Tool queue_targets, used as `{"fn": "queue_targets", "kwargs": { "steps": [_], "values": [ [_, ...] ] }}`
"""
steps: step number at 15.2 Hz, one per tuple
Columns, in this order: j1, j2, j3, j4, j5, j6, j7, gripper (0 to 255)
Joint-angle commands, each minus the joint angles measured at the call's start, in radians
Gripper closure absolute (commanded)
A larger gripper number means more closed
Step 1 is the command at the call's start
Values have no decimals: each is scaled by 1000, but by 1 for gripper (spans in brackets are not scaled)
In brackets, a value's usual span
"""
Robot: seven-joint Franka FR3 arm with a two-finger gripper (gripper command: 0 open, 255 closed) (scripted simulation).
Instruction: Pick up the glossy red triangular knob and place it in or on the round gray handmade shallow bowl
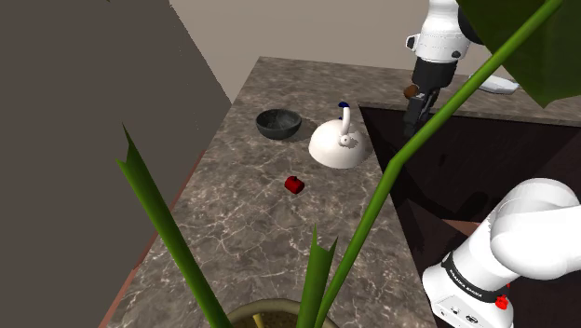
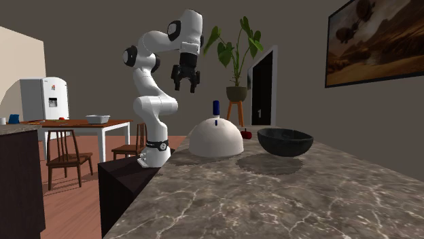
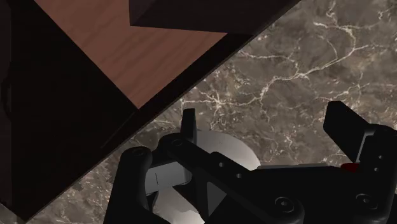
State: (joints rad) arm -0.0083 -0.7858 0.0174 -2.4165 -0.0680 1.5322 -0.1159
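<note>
The small glossy red knob (image 1: 294, 184) lies on the marble counter, in front of a white dome-shaped object (image 1: 339, 144) with a blue-tipped stem. The dark round bowl (image 1: 278, 123) sits just beyond on the shoulder view's left of the dome. My gripper (image 1: 415, 119) hangs in the air over the counter's edge, to the right of the dome, well apart from the knob and bowl. It is open and holds nothing (image 3: 267, 124). In the second exterior view the gripper (image 2: 185, 86) hovers above the dome (image 2: 215, 139); the bowl (image 2: 285, 141) stands to its right, the knob (image 2: 246, 134) peeking between them.
Green plant leaves (image 1: 168, 233) rise from a pot (image 1: 270, 315) at the front of the shoulder view and cross it. The counter (image 1: 242, 224) drops off to a dark wooden floor on the right. A grey wall borders its left side.
</note>
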Motion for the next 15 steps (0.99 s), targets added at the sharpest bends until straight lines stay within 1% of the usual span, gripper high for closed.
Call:
{"fn": "queue_targets", "kwargs": {
  "steps": [1,8,15],
  "values": [
    [0,0,0,0,0,0,0,0],
    [47,144,82,-35,73,207,89,0],
    [84,339,166,-8,116,406,171,0]
  ]
}}
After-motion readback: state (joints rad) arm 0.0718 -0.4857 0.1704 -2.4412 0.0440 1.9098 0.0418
